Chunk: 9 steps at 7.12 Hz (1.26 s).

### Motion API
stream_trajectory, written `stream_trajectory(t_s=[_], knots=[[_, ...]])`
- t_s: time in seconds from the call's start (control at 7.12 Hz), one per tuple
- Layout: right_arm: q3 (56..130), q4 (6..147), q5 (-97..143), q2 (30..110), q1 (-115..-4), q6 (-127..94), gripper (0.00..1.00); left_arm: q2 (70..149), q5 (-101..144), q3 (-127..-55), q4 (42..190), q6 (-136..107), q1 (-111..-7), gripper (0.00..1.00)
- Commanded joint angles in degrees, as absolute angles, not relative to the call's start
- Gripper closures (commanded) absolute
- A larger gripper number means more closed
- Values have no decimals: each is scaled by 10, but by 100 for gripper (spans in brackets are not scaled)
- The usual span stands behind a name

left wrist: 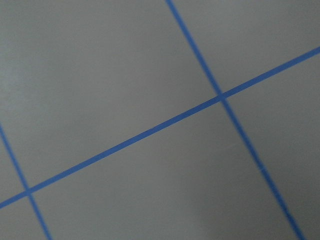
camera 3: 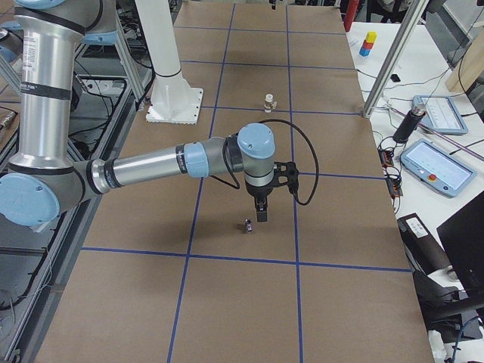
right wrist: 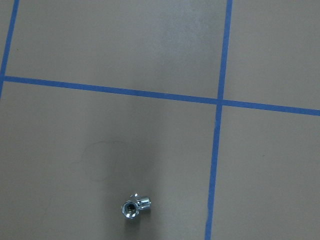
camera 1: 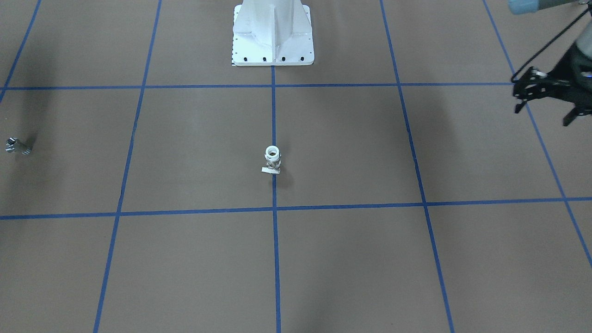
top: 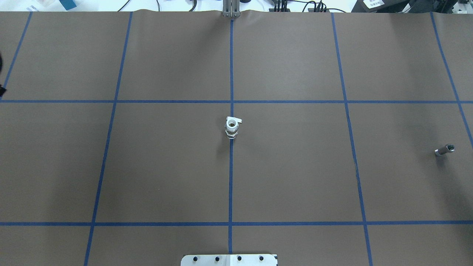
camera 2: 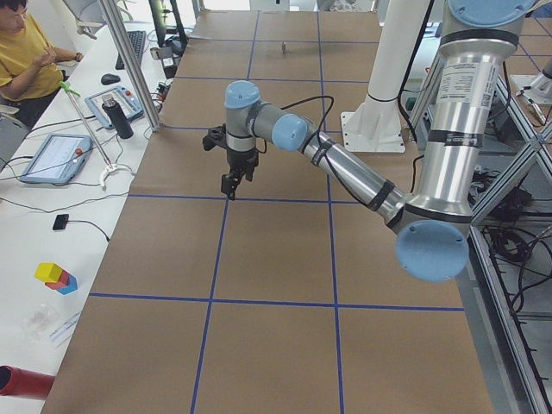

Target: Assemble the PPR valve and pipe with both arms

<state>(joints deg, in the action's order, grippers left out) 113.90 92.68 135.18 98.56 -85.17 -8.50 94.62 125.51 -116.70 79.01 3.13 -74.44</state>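
Note:
A white PPR valve (camera 1: 272,159) stands upright at the table's middle on the blue centre line; it also shows in the overhead view (top: 232,128) and the exterior right view (camera 3: 268,100). A small silver metal pipe fitting (top: 444,150) lies far out on my right side, and shows in the right wrist view (right wrist: 135,206). My right gripper (camera 3: 261,215) hangs just above and beside the fitting (camera 3: 246,225); I cannot tell whether it is open. My left gripper (camera 1: 542,116) hovers empty over the far left of the table with its fingers apart, far from the valve.
The white bolted pedestal (camera 1: 273,34) stands at the robot's edge of the table. Blue tape lines grid the brown table. Off the far edge are tablets (camera 3: 435,162), a pole (camera 3: 393,64) and a seated person (camera 2: 26,52).

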Motion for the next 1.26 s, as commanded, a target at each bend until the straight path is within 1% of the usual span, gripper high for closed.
stream_trajectory(t_s=[0.0,0.14,0.28,0.42,0.56,0.84,1.12], knots=[[1164,914,1319,988,-775,-182,0,881,1286,-1100,798,196,-900,0],[1161,863,1301,1008,-735,-227,0,878,1285,-1076,820,201,-921,0],[1144,771,1297,1043,-720,-239,0,868,1286,-1077,837,200,-923,0],[1126,715,1290,1060,-703,-286,0,867,1286,-1077,838,200,-923,0],[1104,675,1262,1063,-675,-324,0,867,1286,-1078,838,200,-924,0],[1035,553,1235,1066,-635,-356,0,867,1287,-1078,838,200,-923,0],[1017,540,1205,1066,-602,-376,1,867,1287,-1078,838,200,-923,0]])
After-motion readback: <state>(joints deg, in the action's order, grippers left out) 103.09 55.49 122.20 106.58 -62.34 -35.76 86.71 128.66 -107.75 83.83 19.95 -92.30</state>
